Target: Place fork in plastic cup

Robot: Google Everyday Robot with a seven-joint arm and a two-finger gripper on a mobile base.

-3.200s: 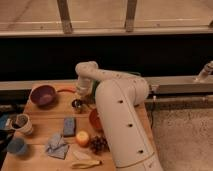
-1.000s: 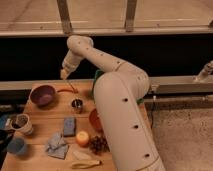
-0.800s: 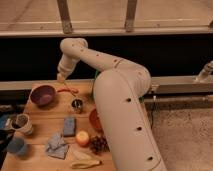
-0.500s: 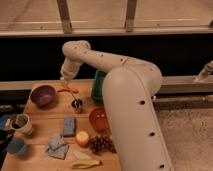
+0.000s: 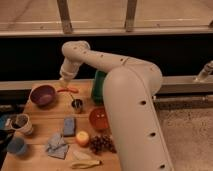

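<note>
One tool (image 5: pixel 65 83), clenched shut, the thin fork pinched in it. Hangs at far-left end of worktop (image 5: pixel 50 114), right above slim orange-red piece (image 5: pixel 67 90). That piece lies flat on the wood near back edge, just beside purple bowl (image 5: pixel 42 95), small metal cup (image 5: pixel 76 104) near on the other side. Fork lifted, by the look of it.

Blue plastic cup (image 5: pixel 16 146) at near-left corner, upright, well apart from fork, close to white cup (image 5: pixel 22 124) with dark inside.

Handling, as judgement: probably plastic, so light, stiff, a bit slick. Thin, so little to bite on. Best taken across the handle around mid-length, pinching the narrow edges, not the tine end. Likely to swivel in a loose pinch, so needs a firm squeeze. Must stay shut until drop-off.

Risk at drop-off: small light cup, long fork. May tip once the handle leans on the rim, so lower upright and let go low inside.
</note>
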